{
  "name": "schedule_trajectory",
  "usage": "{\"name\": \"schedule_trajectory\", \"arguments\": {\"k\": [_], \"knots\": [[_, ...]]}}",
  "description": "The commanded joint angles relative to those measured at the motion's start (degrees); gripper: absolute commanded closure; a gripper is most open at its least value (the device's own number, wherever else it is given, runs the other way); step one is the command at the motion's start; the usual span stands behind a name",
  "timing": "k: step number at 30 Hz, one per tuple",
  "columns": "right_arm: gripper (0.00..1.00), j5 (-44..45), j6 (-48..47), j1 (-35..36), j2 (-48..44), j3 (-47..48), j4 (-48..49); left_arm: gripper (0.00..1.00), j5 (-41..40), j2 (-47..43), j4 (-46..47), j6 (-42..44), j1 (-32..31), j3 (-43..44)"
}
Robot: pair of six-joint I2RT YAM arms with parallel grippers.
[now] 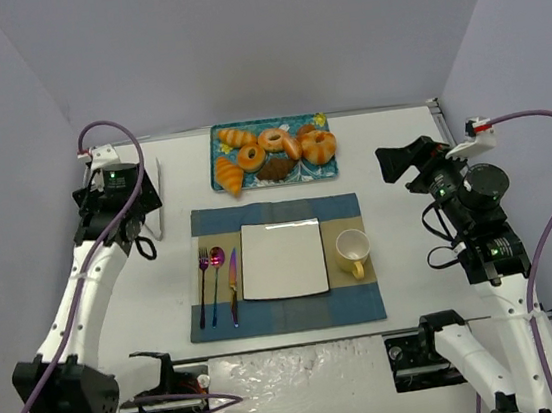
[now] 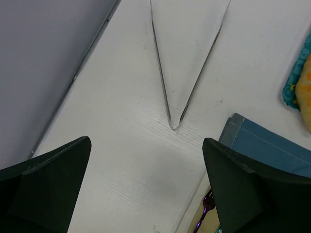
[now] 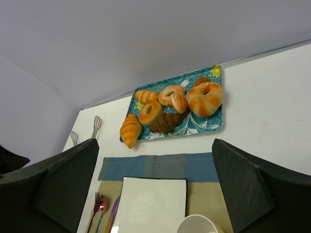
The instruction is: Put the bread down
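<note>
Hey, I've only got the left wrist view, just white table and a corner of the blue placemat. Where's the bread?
Observer: The bread lies at the near-left corner of the tray, beyond the far edge of the placemat.
Operator: Is the plate free?
Observer: Yes, the white square plate on the placemat has nothing on it.
Operator: And the right arm?
Observer: The right gripper faces the tray, jaws open, holding nothing.
</note>
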Motion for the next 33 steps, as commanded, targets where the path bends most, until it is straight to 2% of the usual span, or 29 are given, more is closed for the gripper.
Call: {"name": "schedule_trajectory", "arguments": {"k": [1,12,22,33], "knots": [[0.0,-1.6,-0.7,-0.2,0.1,0.6,4.3,0.03,5.4,6.3,1.9,-0.9,2.8,3.4],[0.0,-2.7,-0.8,-0.2,1.5,1.6,4.2,0.03,10.3,22.5,6.7,2.4,5.9,6.6],[0.0,-3.5,-1.0,-0.2,0.9,1.5,4.2,0.03,16.0,30.7,9.4,3.6,8.6,8.9],[0.0,-3.6,-0.5,-0.2,0.7,1.0,4.3,0.03,19.6,34.3,11.4,4.0,11.5,9.1]]}}
